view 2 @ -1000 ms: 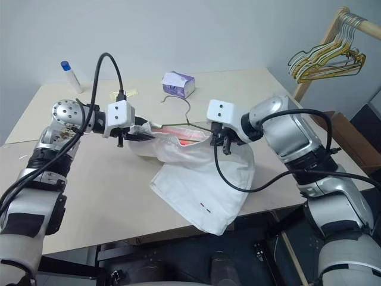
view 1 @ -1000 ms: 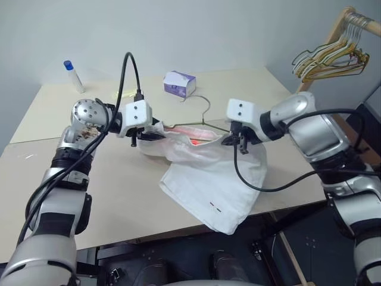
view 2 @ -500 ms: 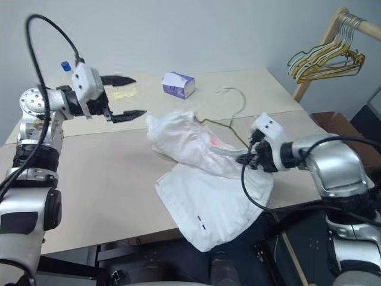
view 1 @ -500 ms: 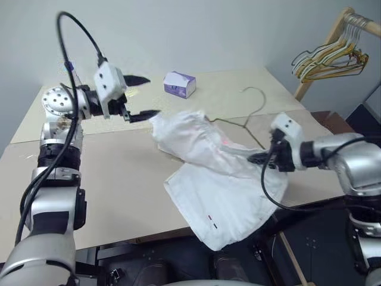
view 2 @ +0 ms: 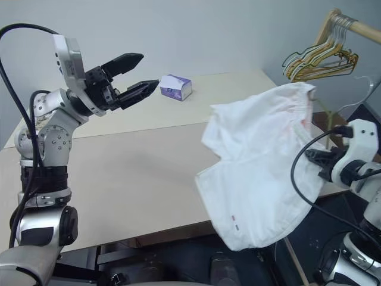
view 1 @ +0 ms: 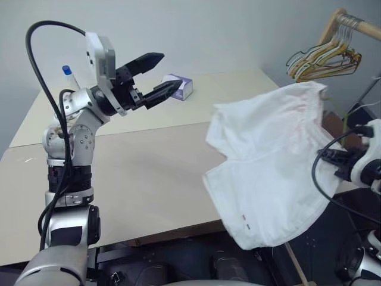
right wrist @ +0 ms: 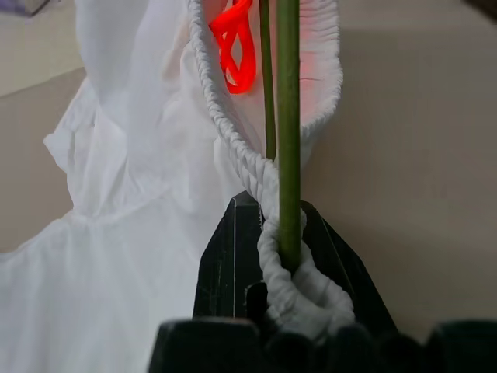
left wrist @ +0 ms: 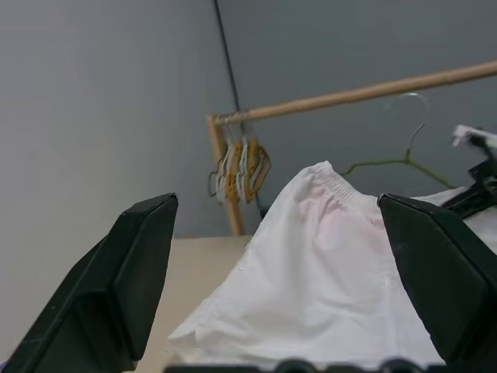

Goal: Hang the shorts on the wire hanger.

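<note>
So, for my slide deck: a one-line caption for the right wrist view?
Right claw shut on the hanger wire and the shorts waistband.

Shorts (view 1: 268, 161) right, box (view 1: 178, 86) behind

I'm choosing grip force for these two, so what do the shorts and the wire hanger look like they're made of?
The shorts: soft, thin, matte white woven cloth, probably cotton; they drape in folds, and the waistband is gathered, so likely elastic. The wire hanger: thin stiff wire with a dull olive-green finish, likely painted or coated metal; it keeps a straight line in the right wrist view where the right gripper pinches it with the waistband.
</note>
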Controlling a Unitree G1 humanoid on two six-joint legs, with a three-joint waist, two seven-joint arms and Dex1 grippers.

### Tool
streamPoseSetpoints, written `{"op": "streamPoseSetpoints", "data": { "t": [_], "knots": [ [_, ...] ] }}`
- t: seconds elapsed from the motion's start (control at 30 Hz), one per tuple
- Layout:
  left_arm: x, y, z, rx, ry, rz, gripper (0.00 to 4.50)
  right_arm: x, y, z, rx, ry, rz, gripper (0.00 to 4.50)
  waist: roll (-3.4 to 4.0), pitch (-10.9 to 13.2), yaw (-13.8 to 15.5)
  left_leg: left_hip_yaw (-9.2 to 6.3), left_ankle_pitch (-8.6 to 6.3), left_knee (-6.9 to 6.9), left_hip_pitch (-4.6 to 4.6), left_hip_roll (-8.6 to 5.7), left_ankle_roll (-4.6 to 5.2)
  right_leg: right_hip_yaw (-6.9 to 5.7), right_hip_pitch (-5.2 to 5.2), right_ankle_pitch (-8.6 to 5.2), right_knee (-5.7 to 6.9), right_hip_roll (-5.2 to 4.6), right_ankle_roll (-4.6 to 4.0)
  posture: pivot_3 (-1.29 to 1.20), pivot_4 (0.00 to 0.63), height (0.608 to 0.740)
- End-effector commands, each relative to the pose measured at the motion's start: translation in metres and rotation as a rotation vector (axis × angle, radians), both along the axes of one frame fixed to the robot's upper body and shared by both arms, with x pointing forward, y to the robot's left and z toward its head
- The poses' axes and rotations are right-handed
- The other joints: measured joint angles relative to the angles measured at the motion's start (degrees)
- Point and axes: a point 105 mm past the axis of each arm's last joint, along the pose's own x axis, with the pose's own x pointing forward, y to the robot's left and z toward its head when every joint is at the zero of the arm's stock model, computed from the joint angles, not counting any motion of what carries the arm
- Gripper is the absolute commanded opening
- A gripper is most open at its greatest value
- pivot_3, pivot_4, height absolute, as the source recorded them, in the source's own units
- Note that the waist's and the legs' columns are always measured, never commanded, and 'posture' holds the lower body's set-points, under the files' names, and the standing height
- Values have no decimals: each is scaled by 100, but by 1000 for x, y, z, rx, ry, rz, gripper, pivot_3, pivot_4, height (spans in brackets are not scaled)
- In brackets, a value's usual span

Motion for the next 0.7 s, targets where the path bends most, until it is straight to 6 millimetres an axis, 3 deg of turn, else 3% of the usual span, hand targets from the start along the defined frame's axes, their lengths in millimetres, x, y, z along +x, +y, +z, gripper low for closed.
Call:
{"op": "streamPoseSetpoints", "data": {
  "t": [0.03,0.47,0.7],
  "knots": [
    [-15,-3,19,-24,-26,-56,4473,-2,-26,20,0,-53,-153,50,0,0,-76,5,0,-3,7,0,0,6,3,0,0,0,0,-147,19,740],
    [-24,-4,23,-55,10,-102,4473,-6,-83,65,36,-87,-517,50,7,1,-251,38,-6,-18,38,-3,10,67,6,-1,0,5,7,-130,13,740],
    [-25,-4,20,-49,7,-93,4473,-11,-125,74,107,-94,-726,50,9,2,-248,46,-9,-23,40,-5,15,76,6,-1,-7,5,10,-126,14,740]
  ]
}}
